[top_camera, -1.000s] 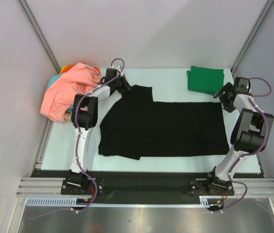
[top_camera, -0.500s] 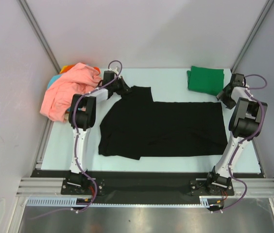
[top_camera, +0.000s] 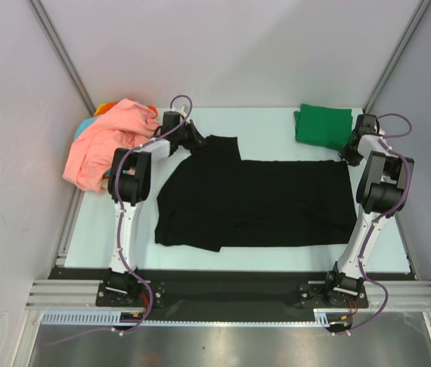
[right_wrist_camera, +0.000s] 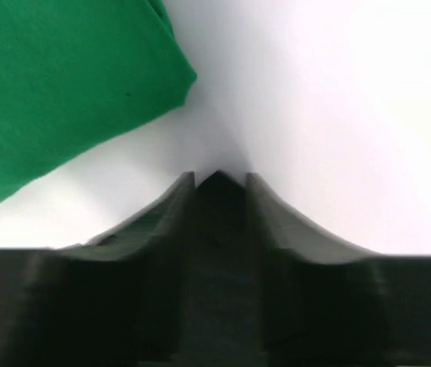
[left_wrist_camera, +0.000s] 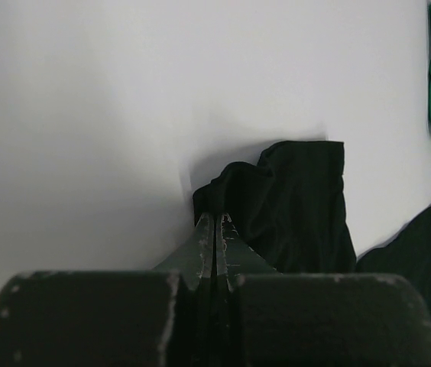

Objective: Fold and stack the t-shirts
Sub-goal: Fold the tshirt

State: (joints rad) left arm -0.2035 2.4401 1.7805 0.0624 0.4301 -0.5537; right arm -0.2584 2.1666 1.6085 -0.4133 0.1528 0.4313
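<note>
A black t-shirt (top_camera: 254, 202) lies spread flat across the table, one sleeve (left_wrist_camera: 299, 199) pointing to the back left. My left gripper (top_camera: 192, 138) (left_wrist_camera: 215, 220) is shut at that sleeve's bunched edge, pinching the cloth. A folded green t-shirt (top_camera: 324, 125) (right_wrist_camera: 55, 84) rests at the back right. My right gripper (top_camera: 351, 150) (right_wrist_camera: 219, 177) is low at the black shirt's far right corner. Its jaws stand partly open, with a dark peak of black cloth between them. A salmon-pink t-shirt (top_camera: 107, 144) lies crumpled at the left edge.
Orange (top_camera: 105, 108) and teal (top_camera: 85, 127) cloth peeks from under the pink heap. Grey walls with metal posts (top_camera: 61, 53) close in the white table (top_camera: 269, 126) at the back and sides. The arms' bases stand on the rail (top_camera: 223, 294) at the front.
My right gripper has moved back and left to the black shirt's far right corner, and its jaws have narrowed. The left gripper has stayed shut at the sleeve, barely shifting.
</note>
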